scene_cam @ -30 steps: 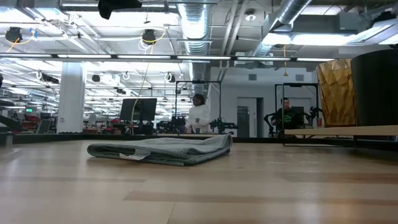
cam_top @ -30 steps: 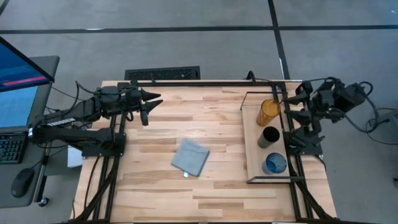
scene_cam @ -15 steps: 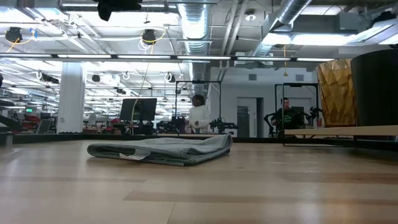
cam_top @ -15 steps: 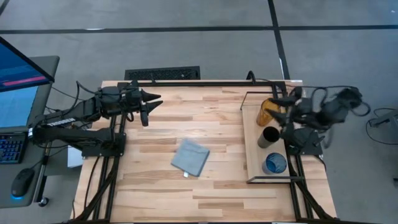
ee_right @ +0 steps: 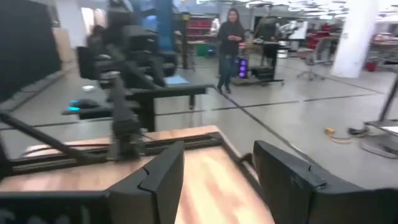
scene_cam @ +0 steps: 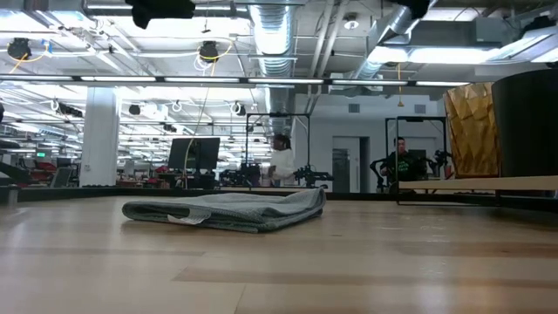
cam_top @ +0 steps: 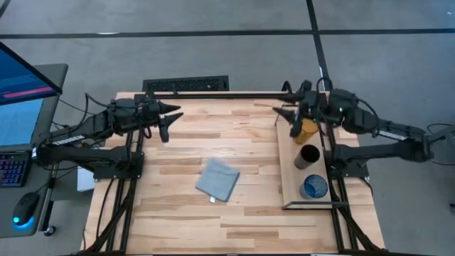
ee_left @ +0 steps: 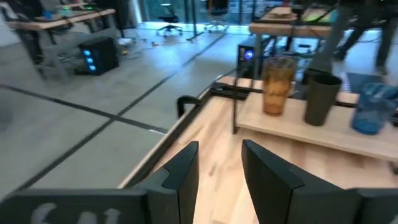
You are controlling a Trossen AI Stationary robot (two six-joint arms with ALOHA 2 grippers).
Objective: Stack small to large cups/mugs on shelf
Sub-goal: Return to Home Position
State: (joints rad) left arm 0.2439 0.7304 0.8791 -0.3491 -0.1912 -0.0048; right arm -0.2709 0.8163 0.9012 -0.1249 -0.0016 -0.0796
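**Entry: right-side shelf and 3 cups, right arm reaching in**

1. Shelf: long board on the right of the surface, ringed by a thin black wire frame.
2. Amber tumbler: upright at the far end of the shelf, partly under the right arm.
3. Black cup: upright at mid-shelf, just beside the tumbler.
4. Blue cup: upright toward the near end, just beside the black cup. The 3 stand in a row, none nested.
5. Right arm: reaches in from the right across the far end of the shelf. The right jaws stand apart and empty, past the tumbler; their height over it cannot be told.
6. Left arm: waits at far left. The left jaws stand apart and empty.
7. Cloth: folded at mid-surface, well apart from the shelf.

**Hazards, as judged**
- A low pull-back of the right arm may clip the tumbler's rim. As the tallest cup, it likely tips most easily.
- A tipped tumbler may strike the black cup, so close is the spacing.
- A jaw or wrist may snag the wire frame and shift the whole shelf, so rising before retreating seems safer.
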